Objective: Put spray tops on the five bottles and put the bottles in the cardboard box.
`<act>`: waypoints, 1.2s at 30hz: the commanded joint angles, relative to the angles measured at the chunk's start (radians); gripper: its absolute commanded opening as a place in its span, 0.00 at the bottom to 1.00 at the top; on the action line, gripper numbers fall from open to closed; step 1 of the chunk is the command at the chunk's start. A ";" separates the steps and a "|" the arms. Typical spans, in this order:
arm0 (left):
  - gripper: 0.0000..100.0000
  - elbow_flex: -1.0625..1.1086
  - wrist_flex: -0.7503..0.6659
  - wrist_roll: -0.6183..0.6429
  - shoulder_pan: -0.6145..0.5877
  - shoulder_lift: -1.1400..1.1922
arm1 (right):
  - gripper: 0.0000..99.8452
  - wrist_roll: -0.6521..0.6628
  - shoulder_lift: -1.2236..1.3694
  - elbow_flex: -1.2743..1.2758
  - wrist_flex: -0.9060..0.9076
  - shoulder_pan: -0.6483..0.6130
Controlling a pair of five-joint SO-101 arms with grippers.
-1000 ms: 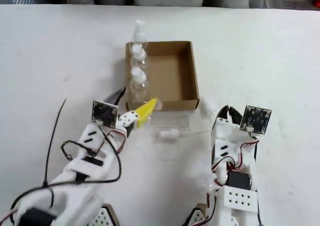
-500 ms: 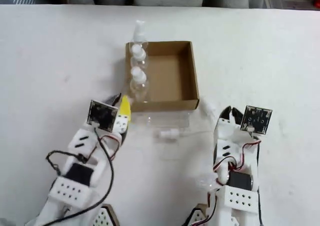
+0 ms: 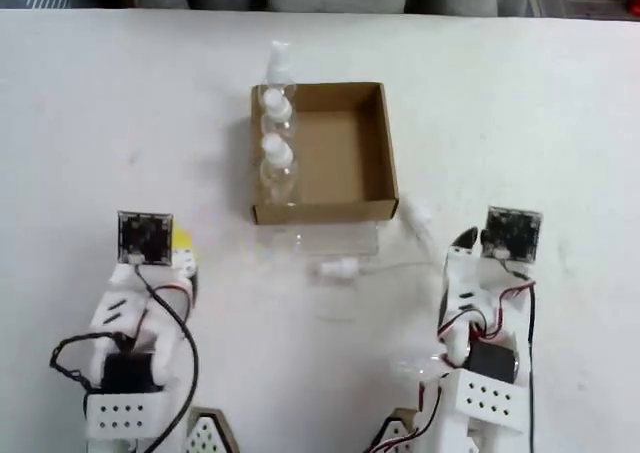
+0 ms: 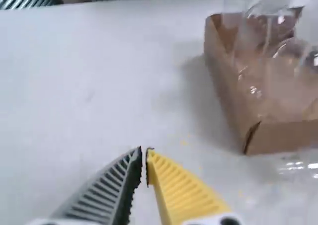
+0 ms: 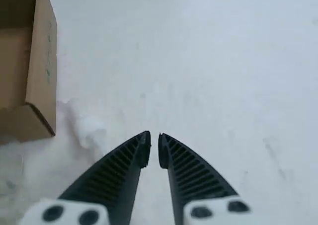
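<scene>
While both arms sit low at the near end of the table (image 3: 520, 93), neither holds anything. The left gripper (image 4: 144, 158) has its grey and yellow fingers pressed tip to tip, and the right gripper (image 5: 154, 140) is drawn in to a mere sliver of gap. Between them, well apart from either, a loose spray top (image 3: 338, 269) lies on its side with its thin tube trailing. Just past it a clear bottle (image 3: 335, 239) lies flat along the near wall of the cardboard box (image 3: 385, 143). That bottle looks the likely trouble: round, slick and on its side, it could roll or squirt out of a pinch, or get shoved into the box and shift it. The tube might also bend or miss the neck. A small white piece (image 3: 415, 214) by the box's near right corner may be another top; I cannot tell. Inside, three topped bottles (image 3: 277, 168) stand against the left wall.
</scene>
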 commanded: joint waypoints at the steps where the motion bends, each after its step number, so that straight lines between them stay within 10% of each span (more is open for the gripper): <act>1: 0.02 -0.006 0.071 -0.135 -0.133 -0.024 | 0.01 0.103 -0.005 -0.219 0.271 -0.122; 15: 0.02 0.012 0.206 -0.430 -0.101 -0.027 | 0.01 0.224 0.180 -0.537 0.527 -0.699; 26: 0.03 0.012 0.196 -0.430 -0.104 -0.027 | 0.02 0.542 0.481 -0.545 0.469 -0.895; 36: 0.03 0.012 0.163 -0.430 -0.104 -0.022 | 0.06 0.477 0.553 -0.563 0.467 -0.997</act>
